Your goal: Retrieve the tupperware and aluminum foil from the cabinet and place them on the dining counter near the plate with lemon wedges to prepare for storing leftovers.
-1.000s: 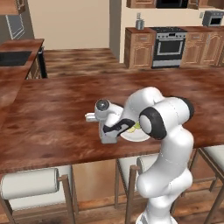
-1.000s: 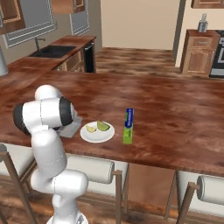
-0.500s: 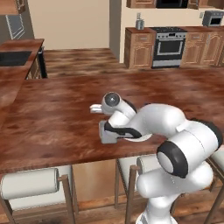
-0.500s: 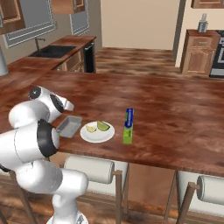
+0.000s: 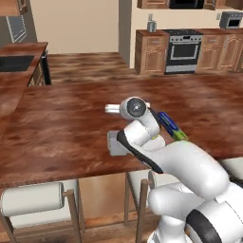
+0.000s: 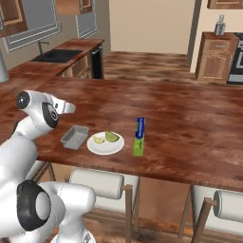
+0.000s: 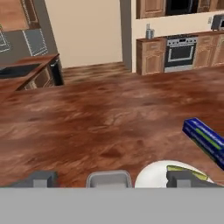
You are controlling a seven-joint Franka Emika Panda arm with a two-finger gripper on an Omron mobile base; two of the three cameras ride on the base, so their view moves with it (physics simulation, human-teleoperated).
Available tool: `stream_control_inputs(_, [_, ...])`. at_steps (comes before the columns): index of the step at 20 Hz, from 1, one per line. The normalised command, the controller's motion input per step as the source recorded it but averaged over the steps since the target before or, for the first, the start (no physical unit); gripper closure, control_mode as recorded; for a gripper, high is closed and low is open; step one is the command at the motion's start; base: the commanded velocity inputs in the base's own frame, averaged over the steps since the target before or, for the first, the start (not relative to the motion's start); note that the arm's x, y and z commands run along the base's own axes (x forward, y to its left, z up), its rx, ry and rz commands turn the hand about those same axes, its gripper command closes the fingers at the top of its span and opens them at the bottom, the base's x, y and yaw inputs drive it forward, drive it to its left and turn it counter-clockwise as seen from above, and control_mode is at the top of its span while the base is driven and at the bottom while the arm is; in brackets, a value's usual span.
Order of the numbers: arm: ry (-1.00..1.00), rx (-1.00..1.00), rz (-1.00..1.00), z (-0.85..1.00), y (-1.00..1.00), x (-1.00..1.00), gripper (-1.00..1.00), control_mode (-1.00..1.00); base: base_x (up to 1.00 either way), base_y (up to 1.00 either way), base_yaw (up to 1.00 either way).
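Now the small squarish grey translucent plastic tupperware (image 6: 74, 136) sits on the long, dark reddish-brown glossy wooden dining counter (image 6: 190, 118), near its front edge. It stands upright and open-topped, and nothing can be seen inside it. Just beside it, to its right in the right base view, lies a round white plate (image 6: 105, 143) holding two yellow-green lemon wedges (image 6: 106, 138); tupperware and plate look very close, but whether they touch cannot be told. Further along the same edge rests the long slim blue aluminum foil carton (image 6: 139, 135) with its green end toward the front of the counter, lying flat and a little apart from the plate.

From the hand view the tupperware (image 7: 108, 179) shows at the bottom between the two dark finger tips, with the plate (image 7: 162, 174) to its right and the foil carton (image 7: 205, 138) beyond that. The two-finger gripper (image 7: 113, 179) has its jaws spread wide and holds nothing; the container sits free below it on the counter. In the left base view the white arm bends over the counter and the tupperware (image 5: 115, 143) peeks out at its left, with the carton (image 5: 170, 126) showing past the arm.

Across the room stand a wooden worktop with a dark sink (image 6: 57, 56) and a steel oven (image 5: 182, 51) set among wood cupboards.
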Motion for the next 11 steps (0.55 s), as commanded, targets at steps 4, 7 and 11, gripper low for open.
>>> stream_control_inputs(4, [-0.14, 0.00, 0.00, 0.66, -0.24, -0.99, -1.00, -1.00, 0.00, 0.00, 0.00])
stream_control_inputs(7, [-0.11, 0.03, 0.00, 0.69, -0.40, -1.00, -1.00, -1.00, 0.00, 0.00, 0.00])
stream_control_inputs(11, [-0.05, 0.08, 0.01, 0.54, -0.38, -0.96, -1.00, -1.00, 0.00, 0.00, 0.00])
